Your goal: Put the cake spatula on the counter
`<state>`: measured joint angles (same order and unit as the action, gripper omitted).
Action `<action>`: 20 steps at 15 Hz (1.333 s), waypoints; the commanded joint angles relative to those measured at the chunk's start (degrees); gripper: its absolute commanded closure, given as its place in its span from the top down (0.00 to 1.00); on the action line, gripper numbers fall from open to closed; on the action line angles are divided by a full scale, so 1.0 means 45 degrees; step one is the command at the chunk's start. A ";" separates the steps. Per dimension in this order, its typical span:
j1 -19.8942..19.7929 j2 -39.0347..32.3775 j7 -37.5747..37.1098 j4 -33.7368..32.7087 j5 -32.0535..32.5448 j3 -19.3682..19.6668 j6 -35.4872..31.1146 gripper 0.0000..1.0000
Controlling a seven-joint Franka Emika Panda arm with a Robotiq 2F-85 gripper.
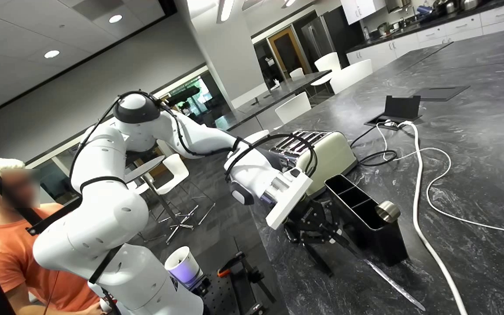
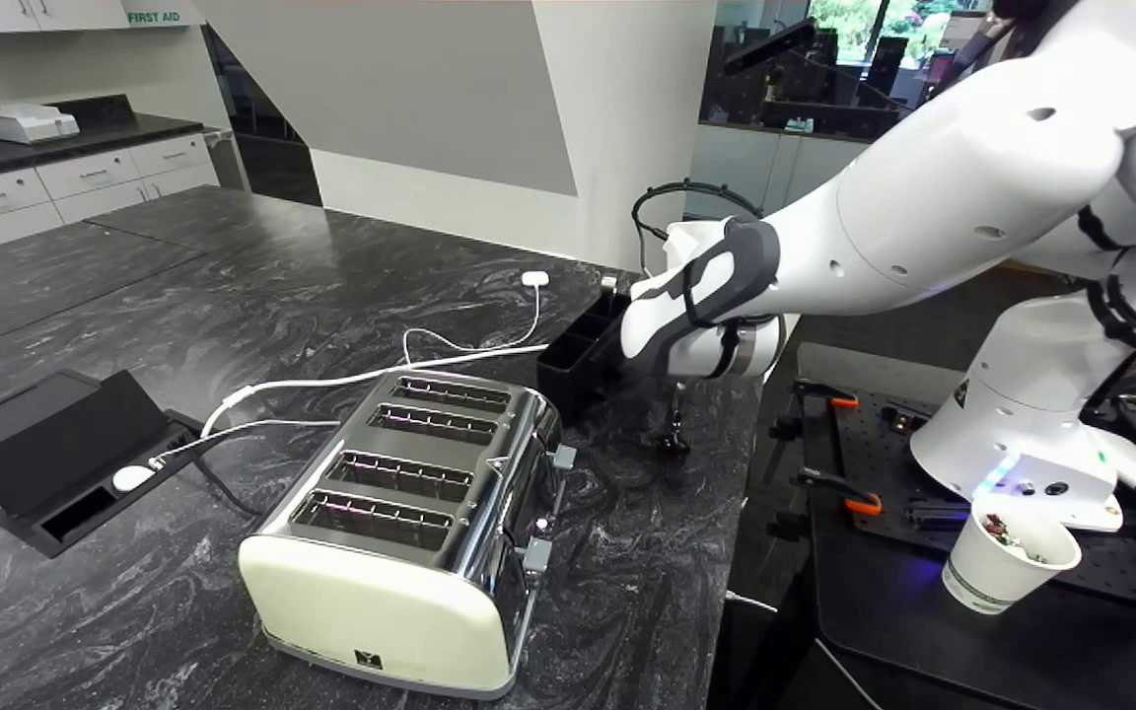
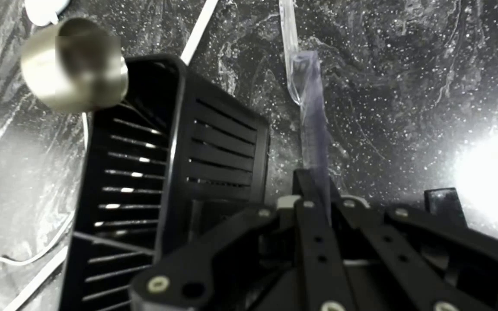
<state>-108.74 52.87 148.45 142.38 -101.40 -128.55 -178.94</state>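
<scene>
"Release is the step to be feared most; where is the cake spatula [image 1: 383,275] now?"

"Over the tabletop [image 1: 497,175], not laid on it yet, it is judged: its blade end is pinched in the gripper [image 3: 320,188], whose fingers are drawn together with only that slim part between them, and the handle appears sloped downward."

"Can contact at the tip be confirmed?"

"No, that cannot be told. If the grip is let go while the blade is held up, the cake spatula may be dropped or sent skidding on the glossy finish."

"What is threatened alongside?"

"The black caddy [image 1: 381,243], just beside the gripper. By a sideways swing it may be knocked, and the metal cup [image 1: 388,211] seen over its end may be shaken loose."

"And farther out?"

"The white cable [image 1: 416,201], near the tip. If the handle is carried too far, it may be set down across the cable and left propped rather than flat. If everything is drawn back too far, the blade may be left overhanging the robot-side edge."
</scene>
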 commanded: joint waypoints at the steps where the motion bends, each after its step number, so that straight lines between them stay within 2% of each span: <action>1: -0.0299 0.0373 0.0387 -0.0008 -0.0008 -0.0106 0.0503 0.01; 2: -0.0298 0.0542 0.0093 0.0030 0.0250 -0.0159 0.0563 0.01; 3: -0.0311 0.0635 0.0106 0.0012 0.0222 -0.0181 0.0619 0.10; 4: -0.0335 0.0733 0.0106 -0.0007 0.0230 -0.0228 0.0638 0.29; 8: -0.0294 0.1018 0.0011 0.0053 0.0241 -0.0318 0.0361 0.58; 12: 0.0189 0.0295 -0.0354 0.1084 0.0464 0.0321 -0.0238 0.89; 14: 0.0713 -0.0371 -0.0113 0.2001 0.0570 0.1120 -0.0255 1.00; 16: 0.1558 -0.0864 0.0054 0.2940 0.0617 0.2245 -0.0380 1.00; 19: 0.3806 -0.1696 0.0647 0.4310 0.0570 0.4923 -0.0364 1.00; 20: 0.4847 -0.1706 0.0170 0.4810 0.1167 0.5970 -0.0190 1.00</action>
<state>-97.44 51.79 149.27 157.14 -100.06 -112.62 -178.48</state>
